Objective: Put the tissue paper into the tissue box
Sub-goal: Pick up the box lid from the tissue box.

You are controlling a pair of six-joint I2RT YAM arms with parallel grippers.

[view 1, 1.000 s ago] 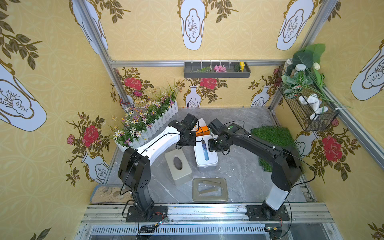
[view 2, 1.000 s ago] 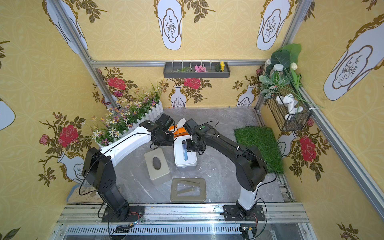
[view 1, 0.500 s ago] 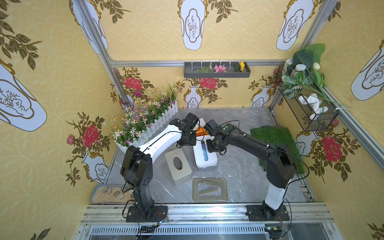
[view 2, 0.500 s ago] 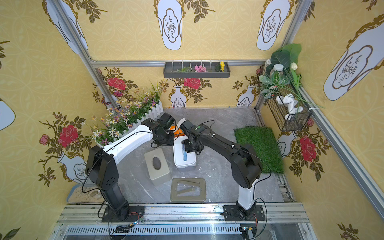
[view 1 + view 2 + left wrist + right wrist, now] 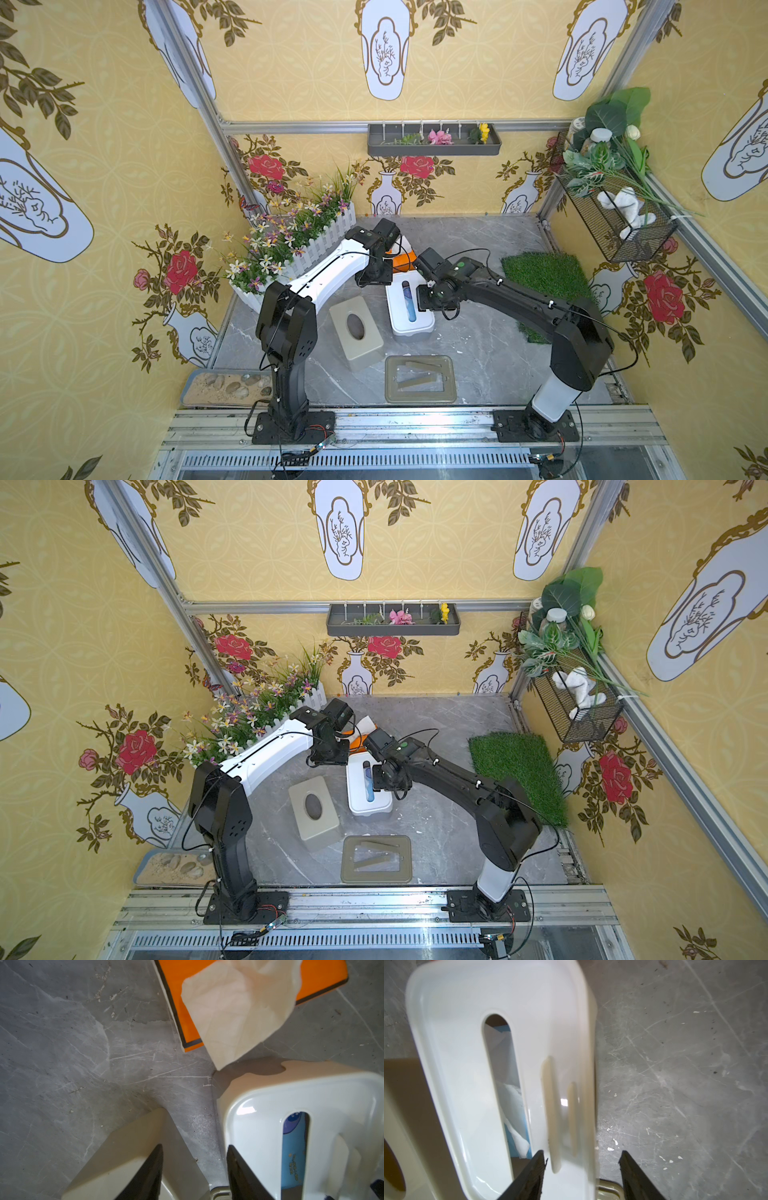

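Left gripper (image 5: 194,1147), fingers apart and empty, hangs over the bare grey marble floor strip (image 5: 187,1126) between a beige oval-holed plastic box (image 5: 124,1157) and the glossy white slotted tissue box (image 5: 259,1126). Right gripper (image 5: 581,1152), also parted, seems to straddle that box's long edge, clear floor beyond. Mid-frame in a top view, a blue tissue pack (image 5: 409,304) shows through the slot.

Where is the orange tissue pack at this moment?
In a top view the orange tissue pack lies on the grey table, toward the back wall, directly behind the white tissue box.
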